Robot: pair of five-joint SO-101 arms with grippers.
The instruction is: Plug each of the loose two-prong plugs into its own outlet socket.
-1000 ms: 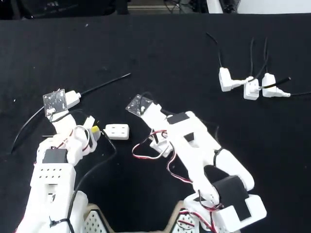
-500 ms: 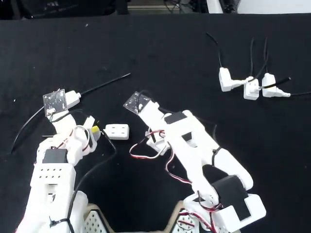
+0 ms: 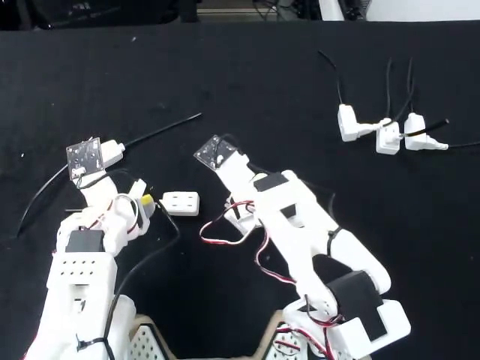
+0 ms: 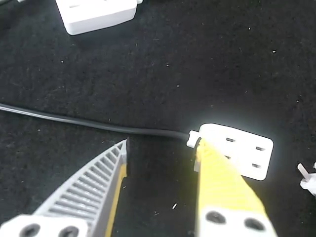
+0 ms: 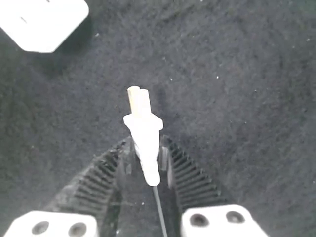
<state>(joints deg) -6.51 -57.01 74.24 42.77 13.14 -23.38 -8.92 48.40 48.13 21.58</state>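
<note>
Right pincer [image 5: 145, 144] clamps one plug [image 5: 143, 126]; left pincer [image 4: 162, 147] gapes beside one socket [image 4: 242, 150], second socket [image 4: 96, 15] apart.

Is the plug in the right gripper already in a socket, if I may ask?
Out: the plug, held by the right gripper, shows bare prongs, apart from the socket.

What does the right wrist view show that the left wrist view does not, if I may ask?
Right wrist view: the right gripper shut on a two-prong plug, prongs pointing away. Left wrist view: the open left gripper, one finger at the cord end of a slotted outlet socket, with its black cord. Both: the black table and a white block farther off; same one, I cannot tell.
</note>
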